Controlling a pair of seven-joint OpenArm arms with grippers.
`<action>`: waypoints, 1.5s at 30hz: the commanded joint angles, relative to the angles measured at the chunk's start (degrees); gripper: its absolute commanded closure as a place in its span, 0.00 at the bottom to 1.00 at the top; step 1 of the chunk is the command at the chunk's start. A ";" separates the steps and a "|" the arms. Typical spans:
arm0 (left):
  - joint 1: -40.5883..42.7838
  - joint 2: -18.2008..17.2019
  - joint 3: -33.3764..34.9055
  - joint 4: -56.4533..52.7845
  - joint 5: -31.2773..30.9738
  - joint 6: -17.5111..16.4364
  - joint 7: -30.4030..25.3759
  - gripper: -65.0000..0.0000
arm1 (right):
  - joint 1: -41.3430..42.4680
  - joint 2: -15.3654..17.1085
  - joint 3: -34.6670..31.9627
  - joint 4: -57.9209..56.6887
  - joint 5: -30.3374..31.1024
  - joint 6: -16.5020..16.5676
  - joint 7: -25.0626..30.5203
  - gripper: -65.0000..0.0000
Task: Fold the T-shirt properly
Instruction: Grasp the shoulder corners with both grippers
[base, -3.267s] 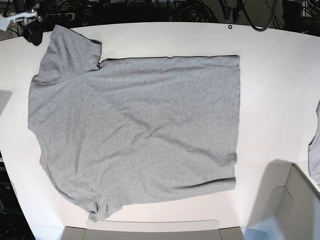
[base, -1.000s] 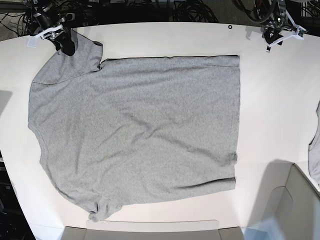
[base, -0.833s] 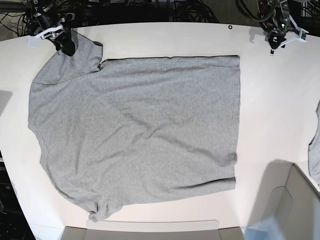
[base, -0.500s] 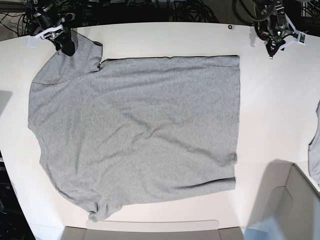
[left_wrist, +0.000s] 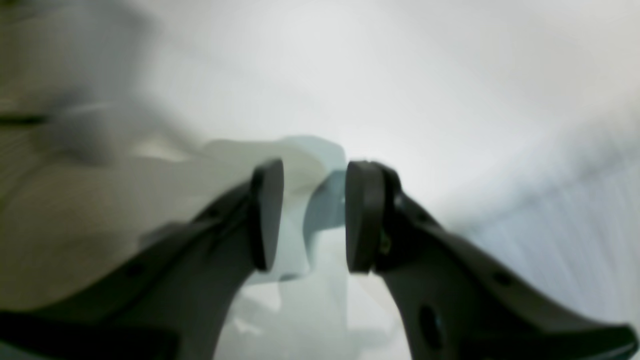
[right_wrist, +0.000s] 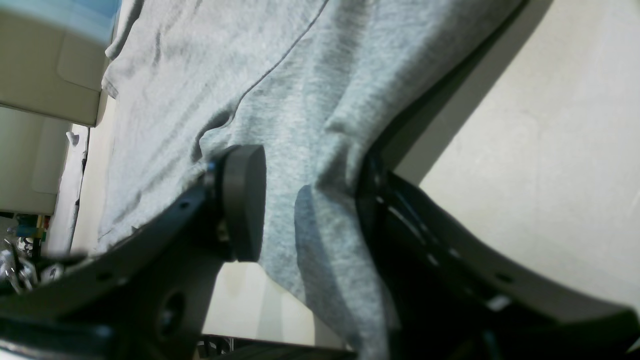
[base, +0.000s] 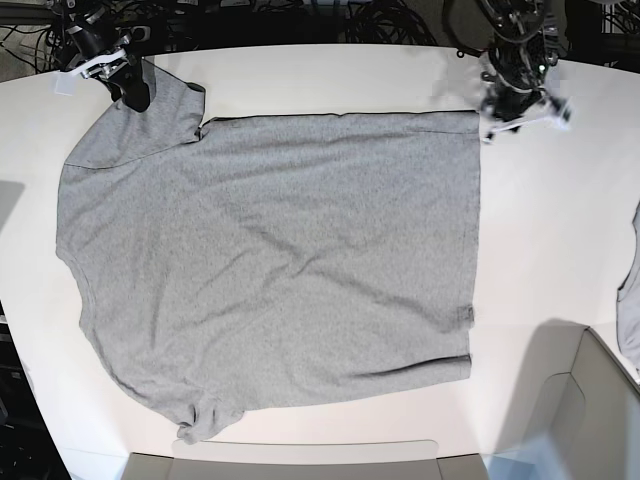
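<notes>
Cloth fills most of the white counter (base: 540, 200): the T-shirt (base: 270, 260) is spread flat, with its plain grey side up. One sleeve is seen at the far left corner and the other at the near edge. The straight bottom hem runs along the right side.

The right gripper (base: 132, 92) is placed at the far sleeve. In the right wrist view its jaws are wide apart, and a fold of the sleeve cloth is seen between them (right_wrist: 305, 205). One black pad (right_wrist: 242, 202) is seen on top of the cloth, and the other jaw is seen at the cloth's edge. The cloth is not pinched.

The left gripper (base: 512, 112) is seen just beside the far right corner of the T-shirt, over bare counter. Its wrist view is blurred, but the jaws are seen apart with nothing between them (left_wrist: 312, 215).

A pale box (base: 590, 410) is set at the near right corner. A strip of lighter grey cloth (base: 630, 300) is seen at the right edge, well apart from the T-shirt. Dark cables (base: 380, 20) are piled behind the counter.
</notes>
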 joint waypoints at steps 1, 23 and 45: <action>0.43 0.27 0.47 -0.81 -2.00 0.20 3.65 0.68 | -1.15 0.44 -0.05 -0.53 -3.00 -2.64 -3.00 0.58; -0.10 0.18 -4.37 -3.10 -2.00 0.29 5.06 0.68 | -1.15 0.44 -0.05 -0.44 -3.00 -2.64 -3.00 0.58; -3.70 -1.49 -6.39 -10.31 -1.91 0.20 5.15 1.00 | -1.68 2.46 -0.14 -0.17 -3.09 -2.73 -3.09 1.00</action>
